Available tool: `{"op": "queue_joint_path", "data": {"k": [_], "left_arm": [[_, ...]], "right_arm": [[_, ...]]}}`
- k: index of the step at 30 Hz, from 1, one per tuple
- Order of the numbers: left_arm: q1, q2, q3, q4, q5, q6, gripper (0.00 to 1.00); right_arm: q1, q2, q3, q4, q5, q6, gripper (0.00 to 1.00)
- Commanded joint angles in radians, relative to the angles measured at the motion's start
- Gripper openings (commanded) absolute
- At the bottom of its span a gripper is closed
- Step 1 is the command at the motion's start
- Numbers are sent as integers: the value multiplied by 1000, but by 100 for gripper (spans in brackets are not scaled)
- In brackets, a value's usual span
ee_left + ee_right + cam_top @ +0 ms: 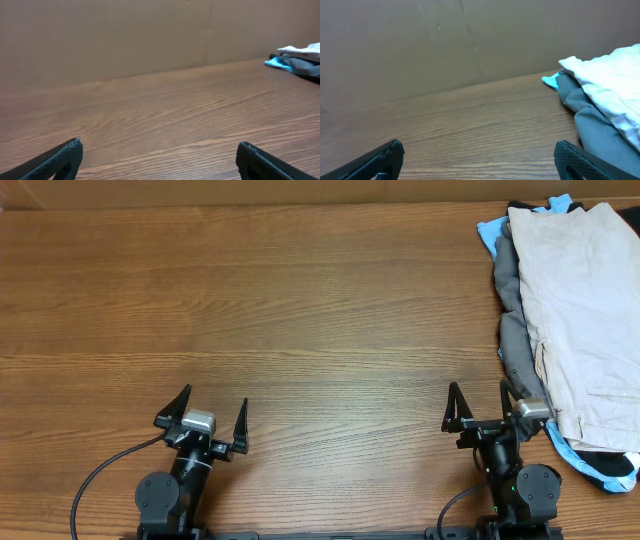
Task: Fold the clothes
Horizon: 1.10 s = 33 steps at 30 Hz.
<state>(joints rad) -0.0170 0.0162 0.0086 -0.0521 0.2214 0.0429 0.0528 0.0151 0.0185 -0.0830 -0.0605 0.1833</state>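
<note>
Though near the right claw [479, 388], agape, the clothes [590, 300] in one heap

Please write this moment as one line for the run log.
folding: not begun | left claw: open, empty | right claw: open, empty | clothes: one pile beside right claw, beige shorts on top
</note>
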Motion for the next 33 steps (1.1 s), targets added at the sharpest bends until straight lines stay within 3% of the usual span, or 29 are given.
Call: {"op": "queue_joint_path", "data": {"k": [1, 6, 13, 17, 25, 33], "left_arm": [[5, 3, -3, 7, 38, -43, 100], [5, 3, -3, 25, 64, -49, 100], [5, 11, 23, 23, 68, -182, 100], [5, 59, 103, -21, 68, -178, 100], [5, 345, 350, -68, 70, -143, 100], [5, 736, 689, -182, 150, -53, 100]], "right_arm": [[-3, -3, -10, 21, -58, 5, 100], [-3, -3, -6, 36, -72, 5, 100], [-3, -3, 60, 19, -67, 3, 100], [-3, 3, 140, -64, -31, -1, 100], [-3, 102, 367, -283, 63, -61, 100], [-3, 349, 616, -455, 86, -87, 100]]}}
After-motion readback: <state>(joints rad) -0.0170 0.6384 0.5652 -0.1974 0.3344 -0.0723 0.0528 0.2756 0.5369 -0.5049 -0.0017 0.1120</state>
